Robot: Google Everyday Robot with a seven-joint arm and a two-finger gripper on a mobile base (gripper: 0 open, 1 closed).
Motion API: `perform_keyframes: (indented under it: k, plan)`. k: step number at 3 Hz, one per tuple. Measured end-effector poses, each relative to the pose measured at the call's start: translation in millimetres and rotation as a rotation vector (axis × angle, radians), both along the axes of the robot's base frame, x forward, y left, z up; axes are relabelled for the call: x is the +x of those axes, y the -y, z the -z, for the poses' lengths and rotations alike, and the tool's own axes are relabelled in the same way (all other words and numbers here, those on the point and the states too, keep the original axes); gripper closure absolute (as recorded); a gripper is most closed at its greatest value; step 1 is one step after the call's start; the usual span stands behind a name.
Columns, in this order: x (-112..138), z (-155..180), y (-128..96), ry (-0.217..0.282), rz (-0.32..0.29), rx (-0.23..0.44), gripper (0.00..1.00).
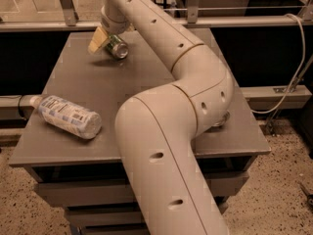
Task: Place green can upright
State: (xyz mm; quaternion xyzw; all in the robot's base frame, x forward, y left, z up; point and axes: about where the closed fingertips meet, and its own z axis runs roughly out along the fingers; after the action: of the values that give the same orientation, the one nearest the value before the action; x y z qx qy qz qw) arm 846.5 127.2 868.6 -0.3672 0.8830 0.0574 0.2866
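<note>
We see the gripper [106, 42] at the far left corner of the bench [98, 87], open at the can [117, 48]. The can sits tilted, silver end toward us, resting on the surface. Well apart, near the front left edge, a bottle [68, 116] lies on its side.
</note>
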Motion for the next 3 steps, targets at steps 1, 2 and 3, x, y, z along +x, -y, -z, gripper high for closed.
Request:
perform_keyframes:
  k: [1, 2, 3]
  plan:
    - [3.8, 6.1, -5.0, -0.013, 0.010, -0.033, 0.00]
    - [5.7, 9.3, -9.8, -0.019, 0.012, -0.067, 0.00]
    - [5.8, 14.3, -12.0, -0.029, 0.016, -0.101, 0.05]
